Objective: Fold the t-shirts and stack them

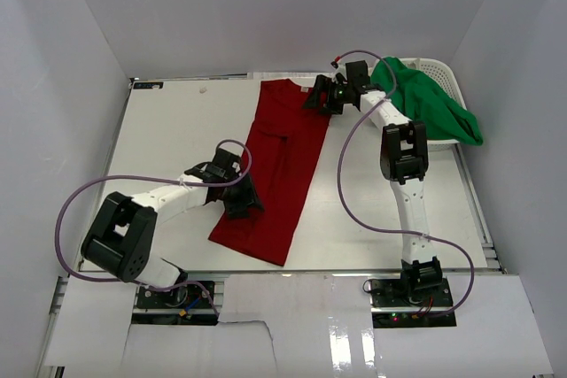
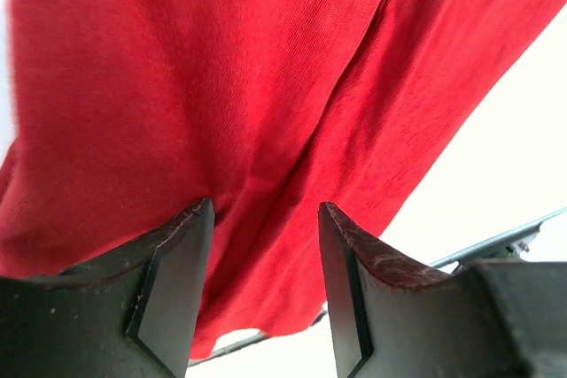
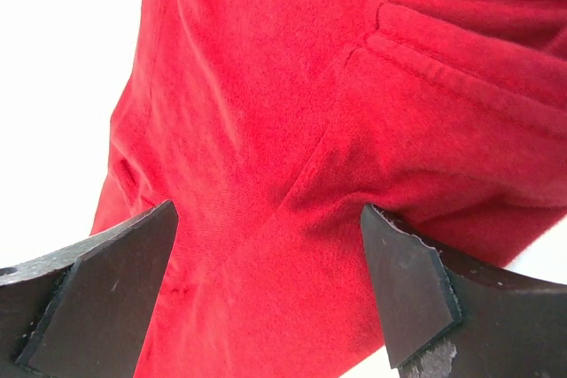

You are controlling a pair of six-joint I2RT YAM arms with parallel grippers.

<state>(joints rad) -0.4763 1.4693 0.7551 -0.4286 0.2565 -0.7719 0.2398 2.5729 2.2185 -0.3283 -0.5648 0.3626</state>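
The deep red t-shirt (image 1: 283, 161) lies folded lengthwise as a long strip on the white table (image 1: 177, 130), running from far centre to near centre. My left gripper (image 1: 241, 205) is open at the strip's near left edge, its jaws apart over red cloth (image 2: 266, 104). My right gripper (image 1: 319, 96) is open at the strip's far right corner, its jaws wide apart over the red cloth (image 3: 292, 174) near a sleeve seam. The bright green t-shirt (image 1: 430, 104) is bunched in and over the white basket (image 1: 443, 73) at the far right.
The white slotted basket stands at the table's far right corner. White walls enclose the table on three sides. Purple cables loop from both arms. A metal rail shows beyond the cloth in the left wrist view (image 2: 496, 241).
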